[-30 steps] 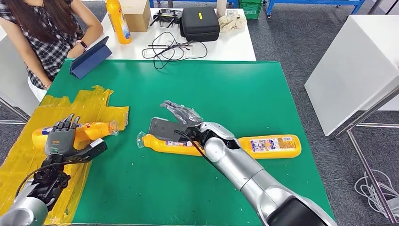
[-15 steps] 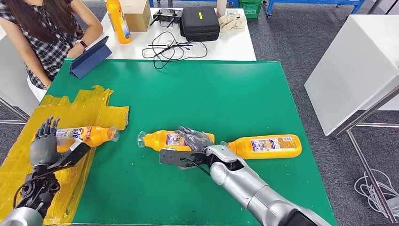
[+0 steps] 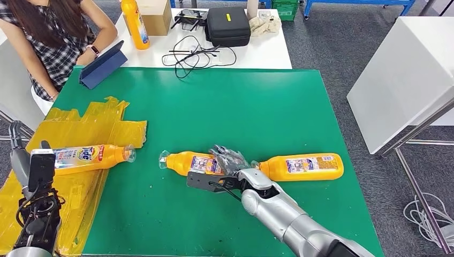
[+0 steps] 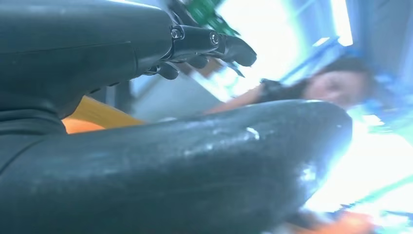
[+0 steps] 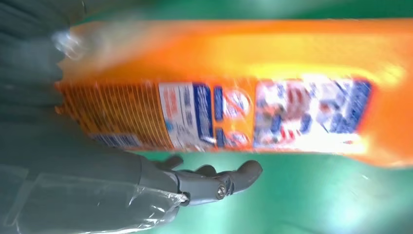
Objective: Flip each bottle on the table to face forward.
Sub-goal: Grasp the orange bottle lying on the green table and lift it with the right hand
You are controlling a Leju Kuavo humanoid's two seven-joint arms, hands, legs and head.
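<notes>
Resting right hand fingers spread on middle bottle | tablet beyond

silver right arm, black cable, dark-fingered right robot hand wrapped in clear plastic.

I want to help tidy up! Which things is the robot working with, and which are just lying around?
For the job:
left orange plastic bottle
middle orange bottle
right orange bottle
right hand

Just lying about:
upright orange bottle
black zip case
black cables
blue tablet cover
</notes>
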